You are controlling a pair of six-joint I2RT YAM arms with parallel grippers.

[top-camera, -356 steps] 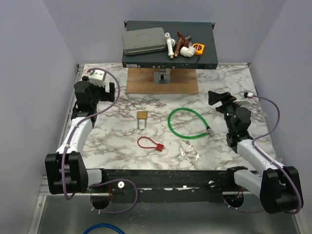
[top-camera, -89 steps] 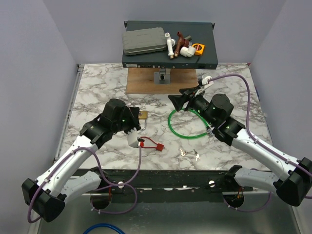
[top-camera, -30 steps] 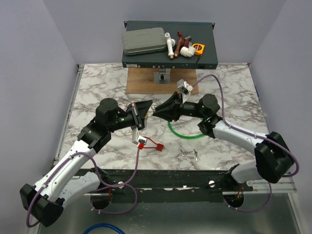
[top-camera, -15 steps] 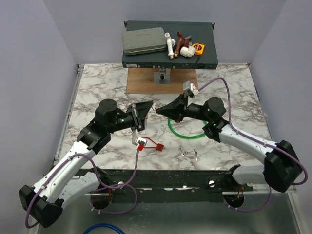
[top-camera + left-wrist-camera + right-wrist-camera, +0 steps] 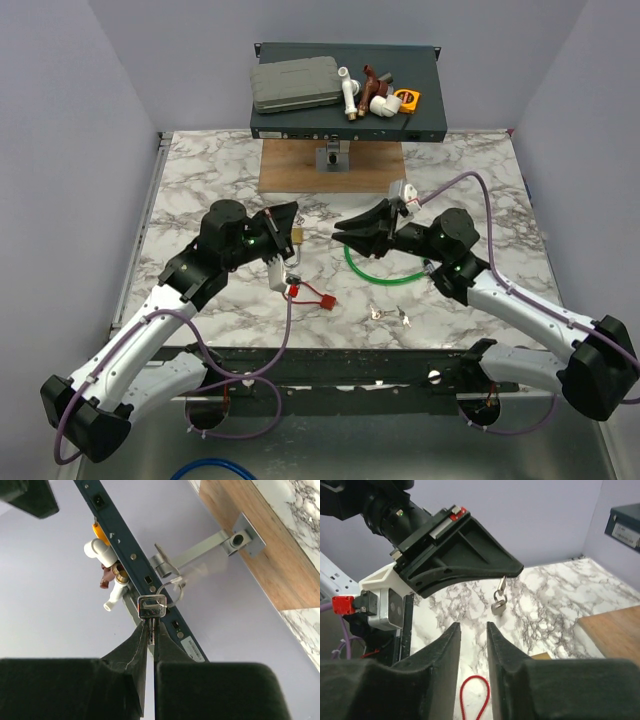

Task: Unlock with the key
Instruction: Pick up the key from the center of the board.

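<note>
Now: key pinched aloft, padlock down on the table

Left gripper is clamped shut on the key. In its wrist view the key's head and split ring stick out past the fingertips. The blade looks buried between the pads, though I can't be certain.

Held that way the working end is not free, so I read this as a presentation for a hand-over or regrasp, not an insertion.

Right gripper faces the left one tip to tip, near but not touching. Its jaws are slightly parted and nothing is between them. From its wrist view the key dangles off the left tip, straight ahead of the gap.

Brass padlock lies on the marble table just under the left gripper, partly hidden by it. Neither gripper touches it.

A green cable lock, a red seal and some loose keys lie nearby.

Containers: only one, the grey case on top of the rack unit at the back. Its lid is down, so the contents are not visible. Pipe fittings and a tape measure lie loose beside it, not in anything.
</note>
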